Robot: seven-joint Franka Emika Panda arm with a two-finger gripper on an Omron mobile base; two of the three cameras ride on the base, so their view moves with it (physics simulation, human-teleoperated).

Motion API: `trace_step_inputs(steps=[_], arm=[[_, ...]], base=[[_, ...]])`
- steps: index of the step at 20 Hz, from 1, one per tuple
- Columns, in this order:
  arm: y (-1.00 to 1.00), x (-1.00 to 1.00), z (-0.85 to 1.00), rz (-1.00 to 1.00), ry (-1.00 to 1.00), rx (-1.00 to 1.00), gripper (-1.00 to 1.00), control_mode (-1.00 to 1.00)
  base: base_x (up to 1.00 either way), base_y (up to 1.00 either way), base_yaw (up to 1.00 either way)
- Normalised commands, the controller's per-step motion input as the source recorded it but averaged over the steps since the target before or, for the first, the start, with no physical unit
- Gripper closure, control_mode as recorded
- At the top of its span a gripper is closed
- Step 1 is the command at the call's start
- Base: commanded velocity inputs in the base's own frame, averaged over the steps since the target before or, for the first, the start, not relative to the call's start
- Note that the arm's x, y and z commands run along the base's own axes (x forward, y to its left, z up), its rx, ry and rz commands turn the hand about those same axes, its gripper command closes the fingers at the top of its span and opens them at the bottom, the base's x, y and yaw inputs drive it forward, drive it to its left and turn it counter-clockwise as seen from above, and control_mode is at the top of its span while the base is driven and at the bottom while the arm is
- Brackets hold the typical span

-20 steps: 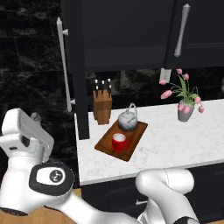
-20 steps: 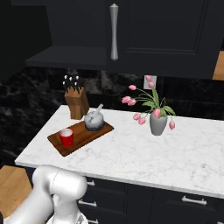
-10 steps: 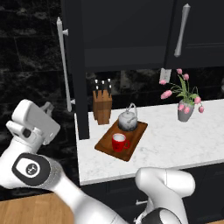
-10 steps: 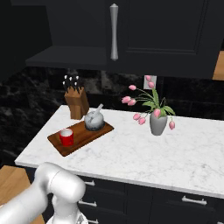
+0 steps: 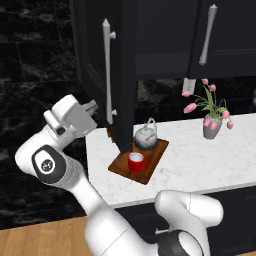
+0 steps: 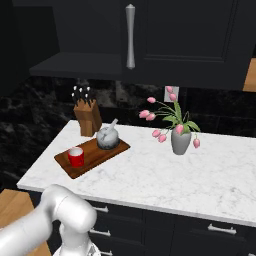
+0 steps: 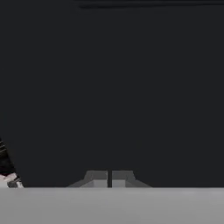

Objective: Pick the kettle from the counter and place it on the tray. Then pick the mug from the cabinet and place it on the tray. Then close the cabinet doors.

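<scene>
the gripper [image 5: 94, 106], jaws clenched on nothing, is up against the outer face of the half-open left cabinet door [image 5: 102, 75], just beside its silver bar handle [image 5: 107, 70], while the kettle [image 5: 146, 136] and red mug [image 5: 135, 162] sit on the wooden tray [image 5: 155, 155] on the marble counter [image 5: 200, 160].

Grey vase [image 6: 181, 142] w/ pink tulips [image 6: 162, 118], knife block [image 6: 86, 117] at back wall.

We looked for words, numbers and signs and found none that we could read. The round dark cap [image 5: 47, 164] on the arm, below the pincer [image 5: 93, 106], had a small white mark, too tiny to read.
</scene>
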Motion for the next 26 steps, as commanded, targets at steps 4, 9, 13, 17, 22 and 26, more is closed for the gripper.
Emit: trace_step_inputs(steps=[4, 9, 13, 17, 22, 26], arm=[[-1.00, 0.02, 0.37, -0.20, -0.22, 0.28, 1.00, -1.00], [-1.00, 0.40, 0.25, -0.08, -0.16, 0.29, 1.00, -1.00], [-0.81, 0.55, 0.49, 0.00, -0.17, 0.17, 1.00, -1.00], [-0.95, 0.39, 0.40, 0.01, -0.06, 0.03, 1.00, -1.00], [-1.00, 0.00, -0.20, 0.25, 0.00, -0.10, 1.00, -1.00], [-1.00, 0.00, -0.06, 0.43, 0.00, -0.19, 1.00, -1.00]], base=[[0.00, 0.00, 0.00], [0.00, 0.00, 0.00], [0.00, 0.00, 0.00], [0.00, 0.00, 0.00], [0.00, 0.00, 0.00], [0.00, 0.00, 0.00]])
